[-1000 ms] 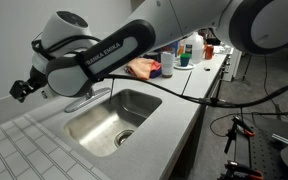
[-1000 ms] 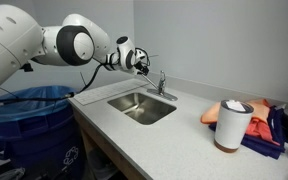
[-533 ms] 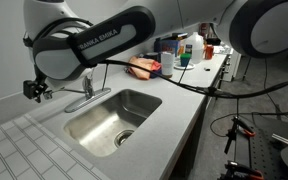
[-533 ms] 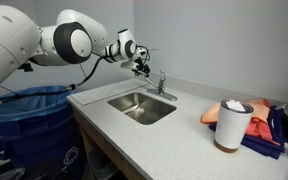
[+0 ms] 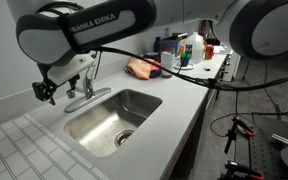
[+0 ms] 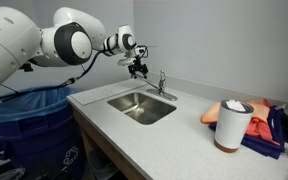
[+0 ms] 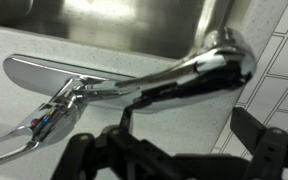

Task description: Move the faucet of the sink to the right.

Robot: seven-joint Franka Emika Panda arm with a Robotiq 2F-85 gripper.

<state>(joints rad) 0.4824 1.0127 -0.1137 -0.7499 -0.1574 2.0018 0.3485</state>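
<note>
Edged nearer with end effector (image 5: 45, 92) spread and empty; faucet (image 5: 84, 97) just ahead, untouched; sideways push probably next.

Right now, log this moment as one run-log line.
gripper: open, holding nothing | position: in the air beside faucet, behind sink | contact: none | task: faucet not yet gripped
</note>
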